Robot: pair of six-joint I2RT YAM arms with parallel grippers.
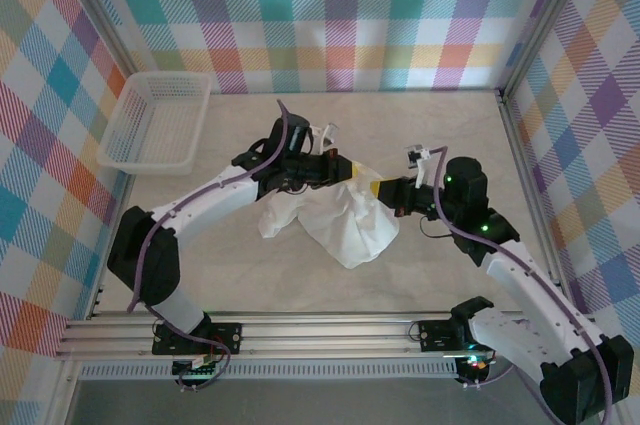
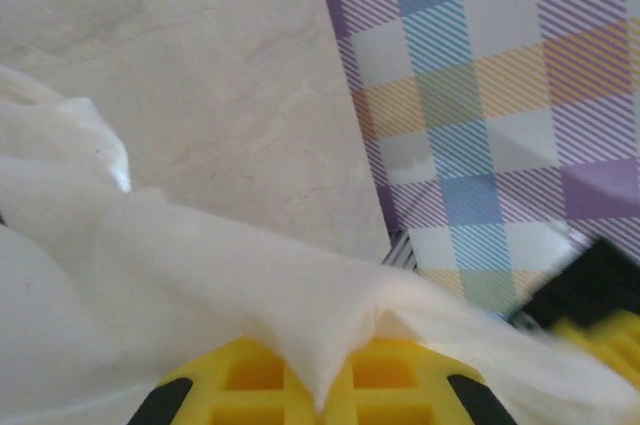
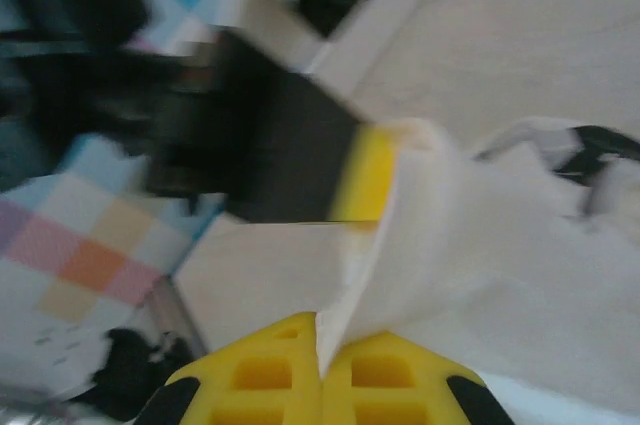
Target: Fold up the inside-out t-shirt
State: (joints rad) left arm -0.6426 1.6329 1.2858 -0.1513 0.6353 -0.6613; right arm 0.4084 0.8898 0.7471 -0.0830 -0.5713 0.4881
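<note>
Pastel checked walls close in a pale marbled counter (image 1: 200, 265). At its far left corner stands a white lattice basket (image 1: 160, 120), its mesh floor in open sight, well apart from the t-shirt (image 1: 340, 225).

The white t-shirt is bunched at the middle of the counter. Its far edge is lifted and the rest is draped down onto the surface. Its long axis runs from the far side, where both arms hold it, toward the near edge. It ends in a blunt point on the side of the arm bases, and a smaller lobe sags off to the left. Part of a black print shows on the cloth.

The left gripper (image 2: 318, 373) has its yellow jaws closed narrow on a peak of the fabric, which stretches away in a taut ridge. The right gripper (image 3: 320, 350) has its jaws pinched tight on another fold of the same edge. From above, the two grips sit just beside each other.
</note>
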